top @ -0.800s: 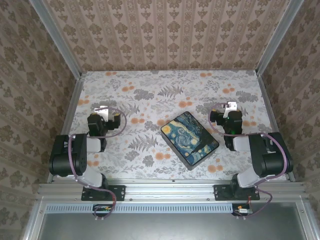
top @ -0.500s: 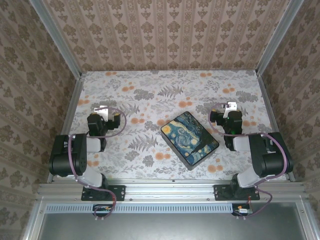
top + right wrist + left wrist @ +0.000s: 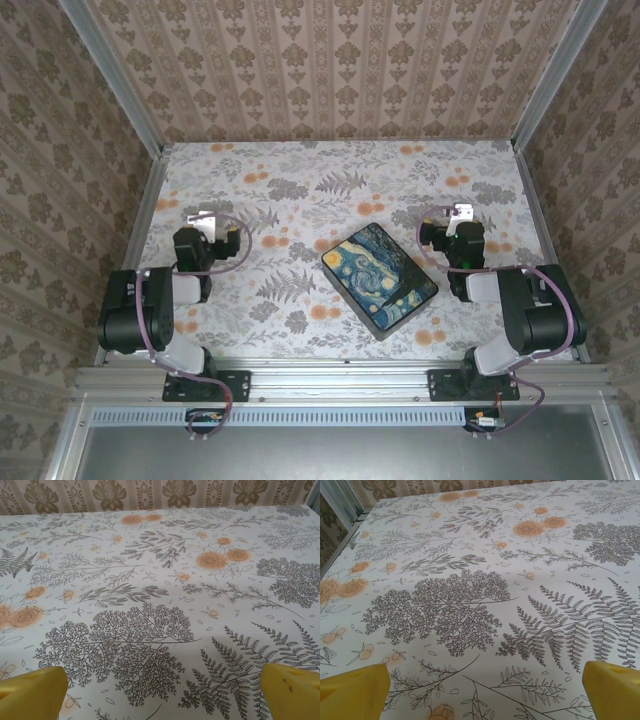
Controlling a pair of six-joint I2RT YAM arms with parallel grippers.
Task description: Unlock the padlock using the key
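You will find no legible text, label, brand or number here: the box [image 3: 380,277] lid and bench [image 3: 330,190] cloth carry pictures only.

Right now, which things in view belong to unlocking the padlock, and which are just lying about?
For the job:
- left gripper, jaws open, holding nothing
- right gripper, jaws open, holding nothing

Lying about:
- black box with swirl-painted lid, mid-table between the two arms, touched by neither
- floral table cover

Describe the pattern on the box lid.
The box lid shows blue-and-yellow swirls; best in the top view.
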